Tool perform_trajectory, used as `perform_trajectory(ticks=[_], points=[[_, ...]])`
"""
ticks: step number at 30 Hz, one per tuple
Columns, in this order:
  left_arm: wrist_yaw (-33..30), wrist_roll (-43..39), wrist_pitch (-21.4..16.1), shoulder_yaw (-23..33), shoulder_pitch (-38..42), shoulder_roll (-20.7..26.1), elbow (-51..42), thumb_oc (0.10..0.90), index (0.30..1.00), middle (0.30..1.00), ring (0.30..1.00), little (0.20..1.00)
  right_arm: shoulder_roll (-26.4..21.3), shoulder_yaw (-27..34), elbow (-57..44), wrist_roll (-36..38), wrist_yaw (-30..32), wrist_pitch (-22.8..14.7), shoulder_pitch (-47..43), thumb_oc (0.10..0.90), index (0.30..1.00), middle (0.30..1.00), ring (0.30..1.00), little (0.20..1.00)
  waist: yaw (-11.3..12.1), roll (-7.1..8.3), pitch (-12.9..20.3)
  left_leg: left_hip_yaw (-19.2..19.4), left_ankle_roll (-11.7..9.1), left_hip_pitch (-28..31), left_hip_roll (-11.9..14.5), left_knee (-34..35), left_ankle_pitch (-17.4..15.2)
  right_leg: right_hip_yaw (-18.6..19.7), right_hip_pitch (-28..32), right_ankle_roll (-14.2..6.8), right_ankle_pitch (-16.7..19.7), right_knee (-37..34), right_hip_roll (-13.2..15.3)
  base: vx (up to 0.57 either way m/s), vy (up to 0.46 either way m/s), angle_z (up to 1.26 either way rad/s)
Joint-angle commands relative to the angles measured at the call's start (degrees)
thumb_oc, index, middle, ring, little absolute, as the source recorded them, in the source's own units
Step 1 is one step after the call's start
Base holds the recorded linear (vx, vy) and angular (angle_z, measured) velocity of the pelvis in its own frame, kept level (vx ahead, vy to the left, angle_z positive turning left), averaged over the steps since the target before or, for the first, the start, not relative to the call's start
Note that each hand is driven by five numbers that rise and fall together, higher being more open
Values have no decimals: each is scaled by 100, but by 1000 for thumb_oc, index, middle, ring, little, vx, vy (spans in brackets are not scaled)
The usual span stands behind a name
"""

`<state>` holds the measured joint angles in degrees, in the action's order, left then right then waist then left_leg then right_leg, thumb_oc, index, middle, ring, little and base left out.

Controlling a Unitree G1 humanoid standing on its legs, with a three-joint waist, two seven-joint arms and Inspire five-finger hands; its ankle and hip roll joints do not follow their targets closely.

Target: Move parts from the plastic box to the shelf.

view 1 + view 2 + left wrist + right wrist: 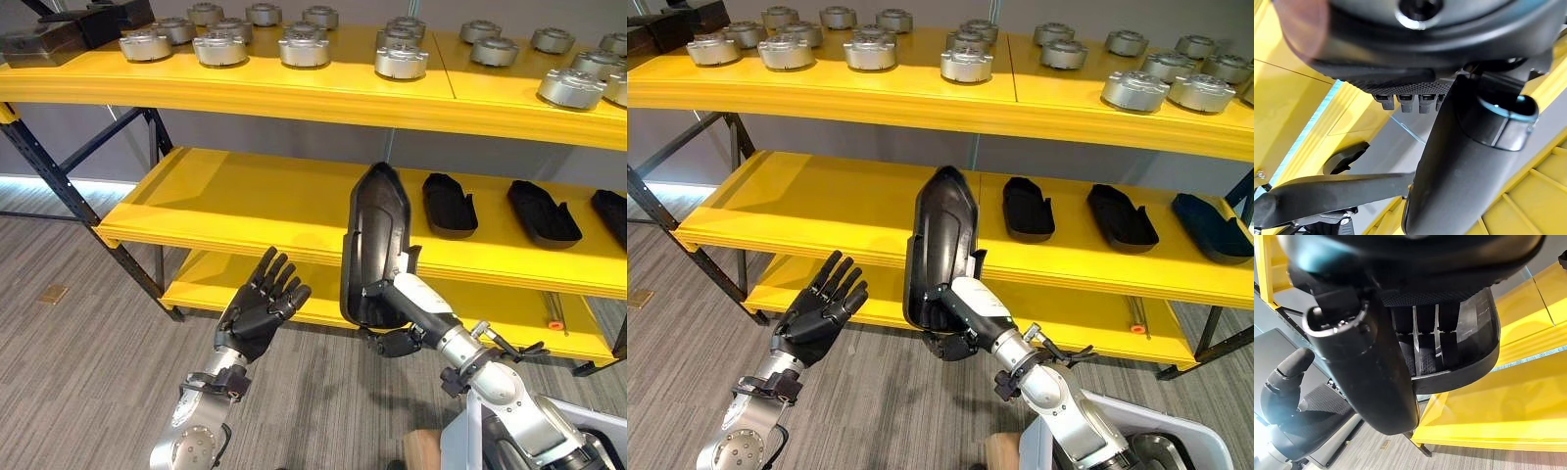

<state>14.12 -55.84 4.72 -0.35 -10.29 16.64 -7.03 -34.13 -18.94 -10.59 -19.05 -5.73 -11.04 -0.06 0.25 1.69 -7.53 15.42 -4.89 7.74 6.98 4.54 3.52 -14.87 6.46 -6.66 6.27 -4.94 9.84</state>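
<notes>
While its right hand [392, 315] clutched a long black moulded plastic shell [373, 240] upright before the yellow steel shelf [245, 211] (middle tier), the left hand [263, 305] hovered alongside, fingers spread, holding nothing.

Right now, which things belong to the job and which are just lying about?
Job: black part gripped upright in right hand; middle shelf; black parts already there; white plastic box.
Lying about: round metal parts on top shelf.

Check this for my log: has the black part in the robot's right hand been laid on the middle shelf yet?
No: the right hand holds the black part upright before the middle shelf.
</notes>
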Motion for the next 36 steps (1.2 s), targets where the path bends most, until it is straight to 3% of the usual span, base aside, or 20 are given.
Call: perform_trajectory(ticks=[1, 9, 11, 27, 28, 29, 32, 36], points=[[176, -30, -391, 128, 533, 11, -355, 900, 1000, 1000, 1000, 1000, 116, 523, -664, 276, 379, -543, -620, 400, 300, 300, 300, 300, 58, 66, 303, -504, 289, -49, -351, 46, -343, 235, 100, -101, -174, -6, -206, 0, 0, 0], [181, -61, -381, 158, 527, 18, -385, 900, 1000, 1000, 1000, 1000, 105, 503, -652, 262, 336, -523, -661, 400, 300, 300, 300, 300, 80, 69, 303, -513, 307, -20, -366, 46, -351, 242, 127, -103, -183, -4, -194, 26, 46, 0], [218, 143, -373, 188, 608, 56, -316, 900, 1000, 1000, 1000, 1000, 180, 502, -544, 131, 491, -488, -702, 400, 300, 300, 300, 300, 85, 49, 205, -596, 639, 121, -702, 30, -488, 446, 62, -243, -246, 464, 31, 239, 586, 1], [226, 161, -350, 207, 609, 76, -305, 900, 1000, 1000, 1000, 1000, 193, 528, -552, 104, 505, -473, -679, 400, 300, 300, 300, 300, 85, 30, 189, -637, 720, 100, -775, -5, -521, 520, -34, -234, -252, 717, 86, 14, 72, 2], [195, 93, -243, 151, 611, 132, -332, 900, 1000, 1000, 1000, 1000, 251, 480, -525, 25, 444, -599, -645, 400, 300, 300, 300, 300, 139, -131, -59, -565, 1021, 205, -1011, -68, -644, 2, -713, -178, 113, 2629, 347, 327, 595, -6], [187, -29, -175, -12, 683, 129, -283, 900, 1000, 1000, 1000, 1000, 39, 762, -633, 193, 364, -634, -493, 400, 300, 300, 300, 300, -321, 26, -258, -934, 1042, 657, -1353, -5, -961, 365, -1826, -313, 442, 1732, -585, 368, 580, -23], [309, 85, -96, -158, 628, 80, -256, 900, 1000, 1000, 1000, 1000, 41, 836, -627, 159, 362, -682, -389, 400, 300, 300, 300, 300, -413, 2, -290, -1174, 994, 816, -1351, 30, -1021, 676, -2042, -380, 793, 1172, -567, 244, -55, -4], [350, 89, -210, -408, 546, 64, -197, 900, 1000, 1000, 1000, 1000, -46, 852, -632, 183, 413, -665, -329, 400, 300, 300, 300, 300, -459, 34, -225, -1341, 948, 923, -1347, 28, -1126, 934, -1806, -359, 854, 612, -559, 137, -79, 105]])
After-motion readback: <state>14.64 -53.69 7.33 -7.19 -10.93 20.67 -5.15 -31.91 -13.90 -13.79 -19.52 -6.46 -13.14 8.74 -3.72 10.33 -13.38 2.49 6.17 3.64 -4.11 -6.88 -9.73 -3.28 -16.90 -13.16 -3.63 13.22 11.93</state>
